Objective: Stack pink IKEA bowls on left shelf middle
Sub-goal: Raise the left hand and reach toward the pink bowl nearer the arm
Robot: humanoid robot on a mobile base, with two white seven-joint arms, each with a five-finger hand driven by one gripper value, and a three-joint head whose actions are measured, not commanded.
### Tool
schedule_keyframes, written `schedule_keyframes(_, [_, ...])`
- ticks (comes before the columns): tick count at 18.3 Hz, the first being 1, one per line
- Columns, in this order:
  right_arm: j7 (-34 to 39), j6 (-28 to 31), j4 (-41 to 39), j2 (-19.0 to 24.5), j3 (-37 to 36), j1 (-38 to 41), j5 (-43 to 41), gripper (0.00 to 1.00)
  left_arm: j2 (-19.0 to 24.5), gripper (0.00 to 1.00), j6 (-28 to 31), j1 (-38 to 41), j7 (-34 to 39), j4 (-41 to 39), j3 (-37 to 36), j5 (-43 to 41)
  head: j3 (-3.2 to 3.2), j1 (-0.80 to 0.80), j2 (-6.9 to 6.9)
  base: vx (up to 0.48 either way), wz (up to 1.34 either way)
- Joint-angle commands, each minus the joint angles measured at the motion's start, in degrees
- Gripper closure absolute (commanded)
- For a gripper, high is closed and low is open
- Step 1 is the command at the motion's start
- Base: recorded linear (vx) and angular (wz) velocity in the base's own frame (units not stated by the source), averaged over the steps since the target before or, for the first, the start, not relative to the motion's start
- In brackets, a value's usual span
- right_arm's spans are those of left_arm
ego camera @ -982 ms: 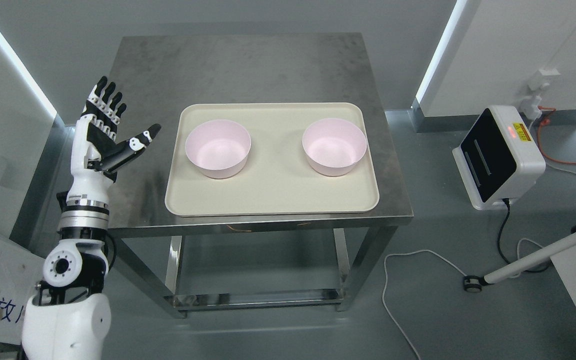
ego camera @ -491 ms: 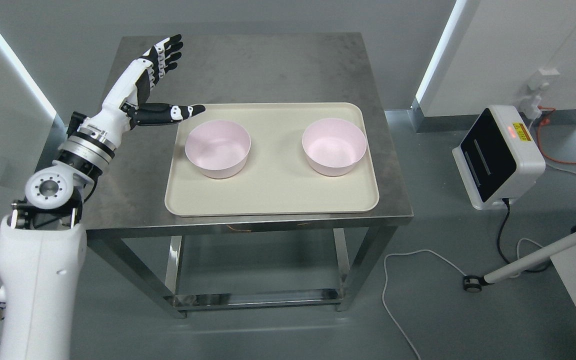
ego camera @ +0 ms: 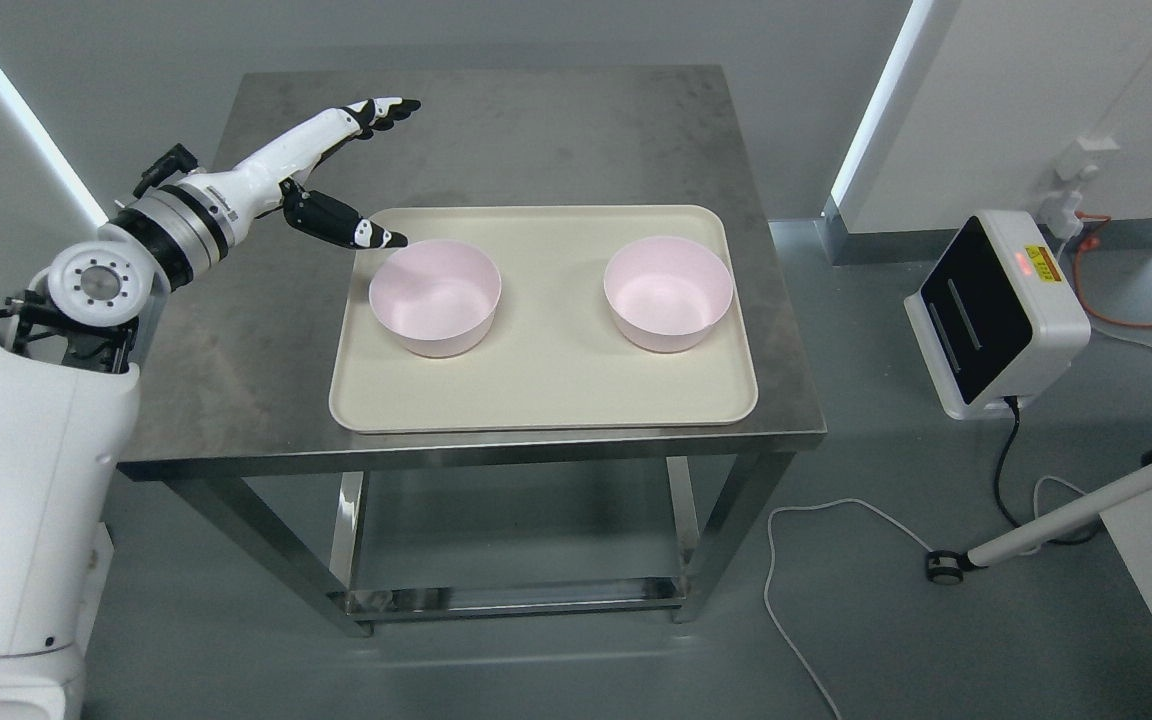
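In the head view, the left hand (ego camera: 336,165) reaches in from the left over the steel worktop (ego camera: 266,330), its fingers (ego camera: 386,106) stretched out flat toward the back and its thumb (ego camera: 351,228) splayed forward and down. It holds nothing. The thumb tip sits just beside the rim of the left pink bowl (ego camera: 436,297), at the far left corner of the cream tray (ego camera: 546,395); whether it touches the rim cannot be told from here. The right pink bowl (ego camera: 669,292) stands upright on the same tray, well apart from the first, both open side up and empty. The right arm is out of the picture. No shelf shows anywhere in this view, only the worktop's own lower frame, so the stacking spot has to be judged as somewhere outside the picture.

The step in hand looks like the approach to grasp the nearer bowl. To do it well, the hand should probably come down with the thumb inside or against the near wall and the fingers wrapped around the outer wall, pinching the rim between them rather than pushing on it from the side. The bowl is light and smooth, and the tray is slick, so a sideways nudge would likely slide it away. A firm close before lifting, then a straight rise, should keep the bowl level.
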Motion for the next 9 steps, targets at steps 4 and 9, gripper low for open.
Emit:
schedule_keyframes(4, [0.03,-0.07,-1.93,-1.00,-0.62,1.67,0.00,0.00,2.79,0.03,-0.07,-5.76,-2.83,11.66,-14.25,-10.98,0.00,0.00,0.00,0.000,0.00])
schedule_keyframes(9, [0.03,-0.07,-1.93,-1.00,-0.62,1.67,0.00,0.00,1.99,0.09,-0.07,-7.08,-5.37,12.55,-15.84,-11.34,0.00,0.00,0.00,0.000,0.00])
